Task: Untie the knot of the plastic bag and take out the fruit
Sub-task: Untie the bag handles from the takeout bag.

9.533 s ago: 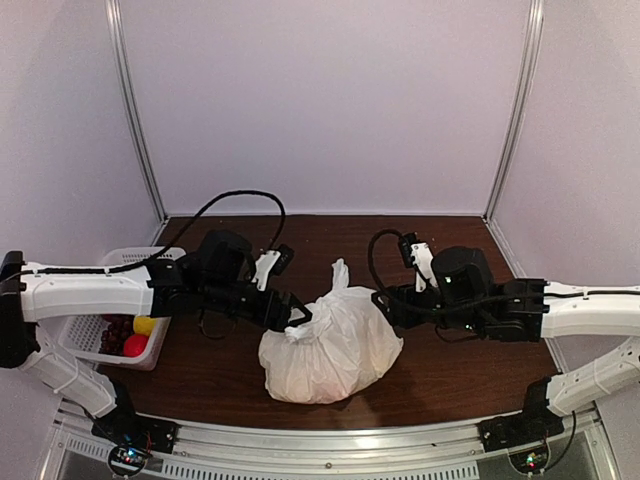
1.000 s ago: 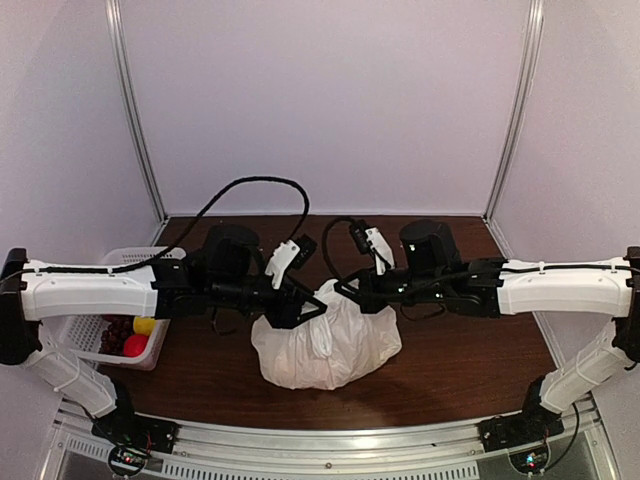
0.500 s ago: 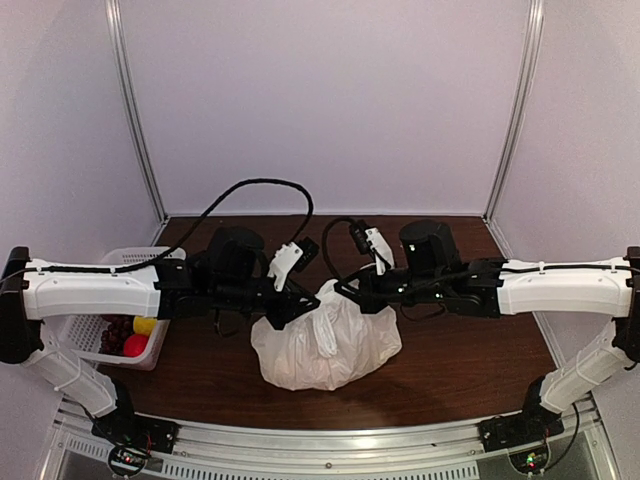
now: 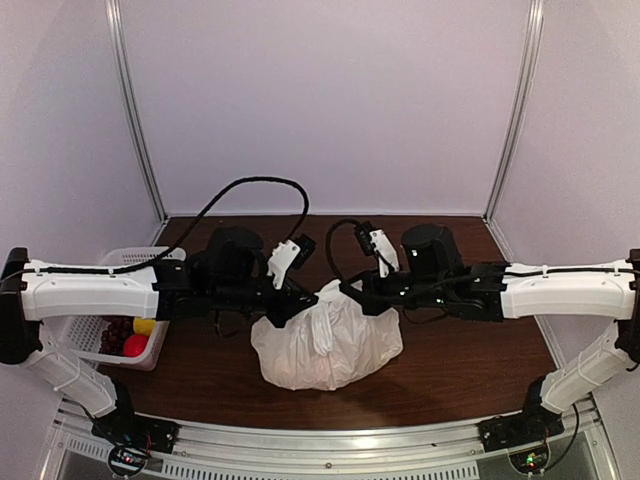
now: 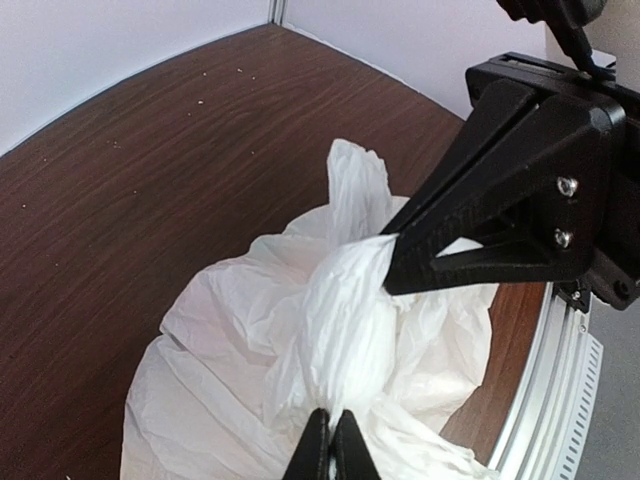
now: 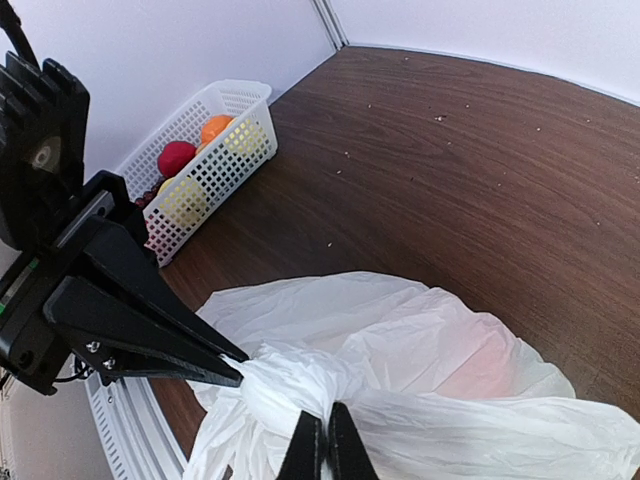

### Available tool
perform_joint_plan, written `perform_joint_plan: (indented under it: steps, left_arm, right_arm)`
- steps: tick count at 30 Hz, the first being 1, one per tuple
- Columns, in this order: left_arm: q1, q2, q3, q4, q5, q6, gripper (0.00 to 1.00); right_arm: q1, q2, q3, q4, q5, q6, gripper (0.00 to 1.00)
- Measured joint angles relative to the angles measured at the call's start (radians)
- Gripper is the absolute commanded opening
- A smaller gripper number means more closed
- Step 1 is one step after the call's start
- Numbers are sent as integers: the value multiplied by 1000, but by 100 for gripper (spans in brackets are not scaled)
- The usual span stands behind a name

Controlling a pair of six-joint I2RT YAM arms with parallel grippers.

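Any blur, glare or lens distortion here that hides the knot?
Top external: soft, plastic bag nearly washed out white, folds barely readable. Left wrist: sharp, no glare, table edge bowed by the wide lens. Right wrist: equally sharp, same bowing, knot clearly readable.

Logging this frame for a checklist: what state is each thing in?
plastic bag: closed, bulging.
knot: tied, bunched and slack between the grippers.
left gripper: fingers shut on the knot.
right gripper: fingers shut on the knot.
white basket: upright, partly filled.
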Motion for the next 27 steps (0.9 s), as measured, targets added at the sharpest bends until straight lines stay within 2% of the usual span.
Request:
perform_joint_plan:
  steps: [18,27]
  left_arm:
    - [-3,-56,-51,0,-106,-71,0]
    - [-4,-126,-141,32,-177,-156,0]
  right_arm:
    - [-15,-90,-82,-9,129,59,0]
    - [-19,-137,-137,-9,167,105,0]
